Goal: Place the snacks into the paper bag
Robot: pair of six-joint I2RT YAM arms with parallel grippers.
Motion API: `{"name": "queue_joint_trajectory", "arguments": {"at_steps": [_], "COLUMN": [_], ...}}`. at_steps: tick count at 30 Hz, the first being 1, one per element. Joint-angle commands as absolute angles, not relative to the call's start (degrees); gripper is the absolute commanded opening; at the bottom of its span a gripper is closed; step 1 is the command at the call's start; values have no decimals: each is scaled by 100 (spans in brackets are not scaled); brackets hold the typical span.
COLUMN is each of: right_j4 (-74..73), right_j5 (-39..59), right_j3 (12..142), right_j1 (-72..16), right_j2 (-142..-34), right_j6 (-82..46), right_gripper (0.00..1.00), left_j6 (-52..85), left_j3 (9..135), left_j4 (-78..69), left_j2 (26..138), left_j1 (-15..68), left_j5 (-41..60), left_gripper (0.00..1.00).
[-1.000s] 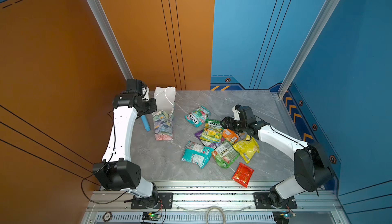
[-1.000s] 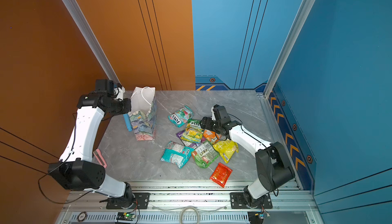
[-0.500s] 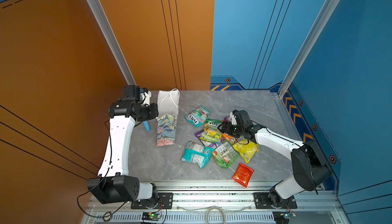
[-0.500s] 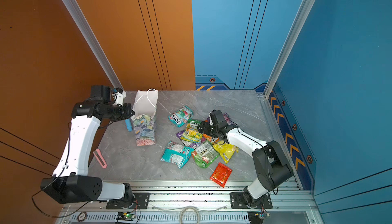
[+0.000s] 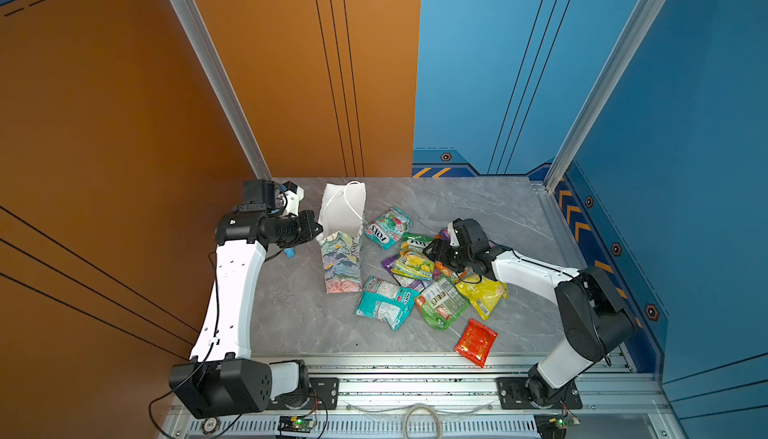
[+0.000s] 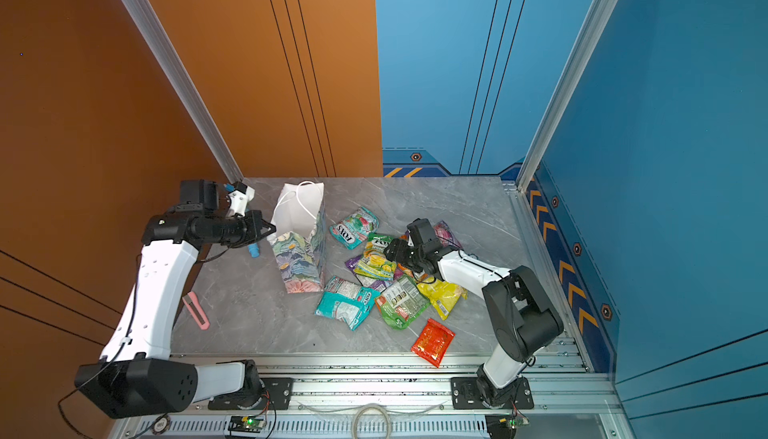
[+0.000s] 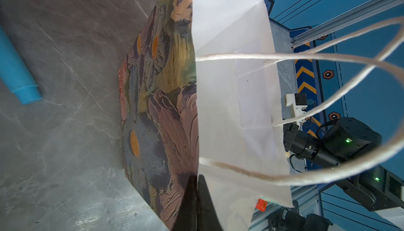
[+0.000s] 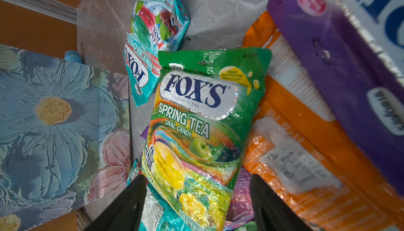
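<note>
The floral paper bag [image 5: 340, 264] [image 6: 301, 264] stands upright with its white mouth open. My left gripper [image 5: 318, 231] [image 6: 273, 229] [image 7: 196, 197] is shut on the bag's rim on its left side, one finger inside and one outside. Several snacks lie in a heap to the right of the bag. They include a teal packet [image 5: 388, 227], a green FOX'S Spring Tea packet [image 5: 415, 256] [image 8: 196, 120], orange [image 8: 306, 153], purple [image 8: 341, 66], yellow [image 5: 482, 293] and red [image 5: 476, 341]. My right gripper [image 5: 433, 250] [image 6: 391, 250] [image 8: 196, 199] is open, low over the heap, with a finger on either side of the green packet's end.
A light-blue stick [image 5: 289, 252] [image 7: 15, 70] lies on the grey table left of the bag, under my left wrist. A pink object [image 6: 195, 310] lies near the left front. Orange and blue walls close in the back and sides.
My left gripper has moved right and forward with the bag's rim, shifting the bag's mouth to the right. My right gripper has slid left and lower onto the green packet.
</note>
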State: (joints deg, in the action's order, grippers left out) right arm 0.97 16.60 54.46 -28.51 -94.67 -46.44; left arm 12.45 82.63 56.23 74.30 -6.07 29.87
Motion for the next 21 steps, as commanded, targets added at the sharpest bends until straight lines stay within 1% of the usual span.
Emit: {"name": "queue_joint_trajectory", "arguments": {"at_steps": [1, 10, 13, 16, 20, 21], "right_j4": [-62, -374, -551, -683, -755, -771], "right_j5": [1707, 1882, 2005, 2081, 2069, 2065], "right_j3": [5392, 5359, 5367, 5370, 5357, 5353], "right_j1": [-2898, -2893, -2898, -2895, -2890, -2892], "right_j2": [-9567, -9812, -9914, -9989, -10019, -10015], "right_j6": [-4789, -5035, -5155, -5272, -5335, -5348], "right_gripper": [76, 75, 71, 66, 54, 49], "left_j6": [1213, 1229, 1224, 1209, 1213, 1221], "left_j3": [8145, 7767, 7743, 7726, 7704, 7698], "left_j4": [5418, 5179, 5168, 5164, 5119, 5103], "left_j2": [7391, 7385, 7350, 7290, 7238, 7223], "left_j1": [-667, -716, -731, -732, -744, -736], "left_j5": [3238, 3194, 3007, 2849, 2769, 2765], "left_gripper": [0, 0, 0, 0, 0, 0]}}
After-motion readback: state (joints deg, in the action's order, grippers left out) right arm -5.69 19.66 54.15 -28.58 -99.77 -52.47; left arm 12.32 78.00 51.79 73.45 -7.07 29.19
